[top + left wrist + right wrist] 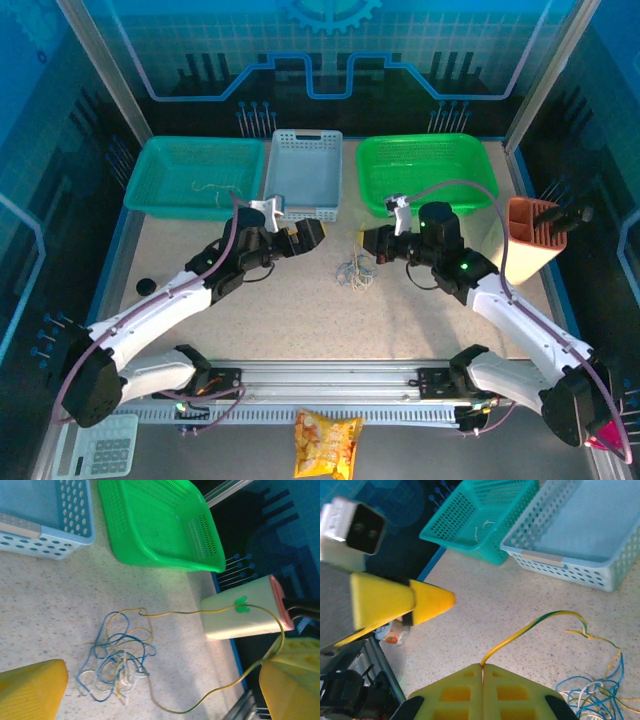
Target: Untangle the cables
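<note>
Right tool (483,667) clamped shut on a yellow wire (535,621) trailing from the cables (355,272), clumped on the desk (300,310) in front of the green basket (430,172); left tool (312,234) gaping wide, empty

The cables (355,272) lie on the table (300,310). Behind them stand the middle basket (306,136) slightly left, the left basket (195,143) farther left and the right basket (420,140) slightly right. A holder (528,245) stands to their right, and a snack bag (325,440) lies in front.
</note>
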